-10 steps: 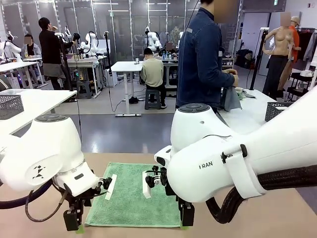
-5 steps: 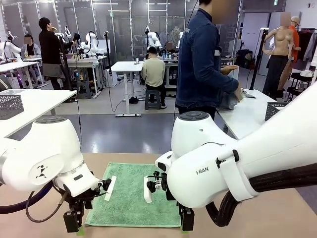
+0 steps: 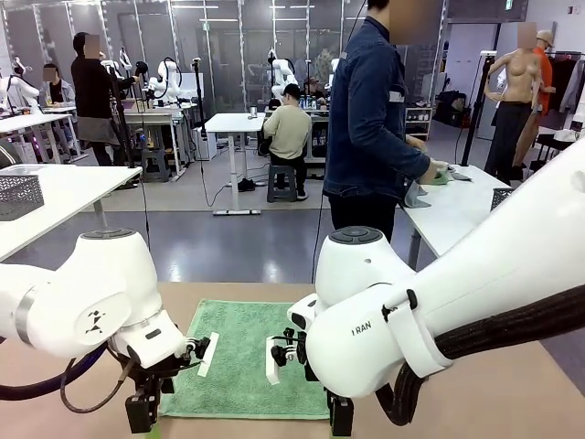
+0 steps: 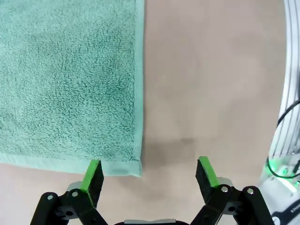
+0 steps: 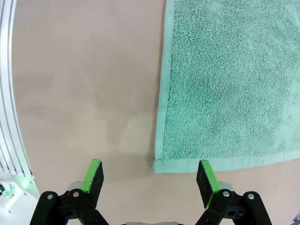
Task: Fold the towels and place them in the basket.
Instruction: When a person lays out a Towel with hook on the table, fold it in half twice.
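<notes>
**Towel and grippers.** The towel [image 3: 247,352] is laid flat on the table [image 3: 539,407], a near corner lying between the parted jaws of the left gripper [image 4: 149,173] and of the right gripper [image 5: 150,174]. In the front view, both corners are masked by the arms [image 3: 439,311].

The towel [image 4: 65,79] is terry cloth: nubbly pile, flat woven hem. The table [image 4: 211,70] under it is smooth and matt. The right arm [image 3: 457,302] over the towel has a glossy shell.

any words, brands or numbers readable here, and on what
"RAN": on the white shell of the right arm; the rest of the word is not legible.
On the left arm: a black emblem, no letters.
On the towel: no print.
Anything printed farther back is too small to read.
</notes>
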You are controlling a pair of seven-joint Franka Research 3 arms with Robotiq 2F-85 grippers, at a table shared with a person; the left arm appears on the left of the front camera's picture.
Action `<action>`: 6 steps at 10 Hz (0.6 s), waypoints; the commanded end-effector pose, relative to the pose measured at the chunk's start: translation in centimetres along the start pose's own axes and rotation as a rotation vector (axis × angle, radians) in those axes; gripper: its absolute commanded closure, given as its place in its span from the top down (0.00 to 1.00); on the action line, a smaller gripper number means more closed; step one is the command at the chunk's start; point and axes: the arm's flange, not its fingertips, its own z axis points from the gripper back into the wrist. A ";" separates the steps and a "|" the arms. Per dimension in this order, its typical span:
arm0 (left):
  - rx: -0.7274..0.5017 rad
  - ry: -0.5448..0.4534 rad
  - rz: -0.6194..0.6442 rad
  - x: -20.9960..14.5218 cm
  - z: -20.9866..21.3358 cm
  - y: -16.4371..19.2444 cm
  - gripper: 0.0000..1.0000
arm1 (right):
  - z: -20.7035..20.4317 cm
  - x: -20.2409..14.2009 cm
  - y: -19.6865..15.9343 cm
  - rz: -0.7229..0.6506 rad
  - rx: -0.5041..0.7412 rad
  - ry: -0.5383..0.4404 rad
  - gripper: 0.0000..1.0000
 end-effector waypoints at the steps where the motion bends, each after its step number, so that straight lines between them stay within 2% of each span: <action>1: 0.013 -0.040 -0.014 0.1 -0.7 0.8 1.00 | -1.0 0.4 -0.2 -0.015 -0.012 -0.009 1.00; 6: 0.003 -0.021 0.013 0.1 -1.4 1.6 1.00 | -1.7 0.3 -0.5 -0.024 -0.002 -0.013 1.00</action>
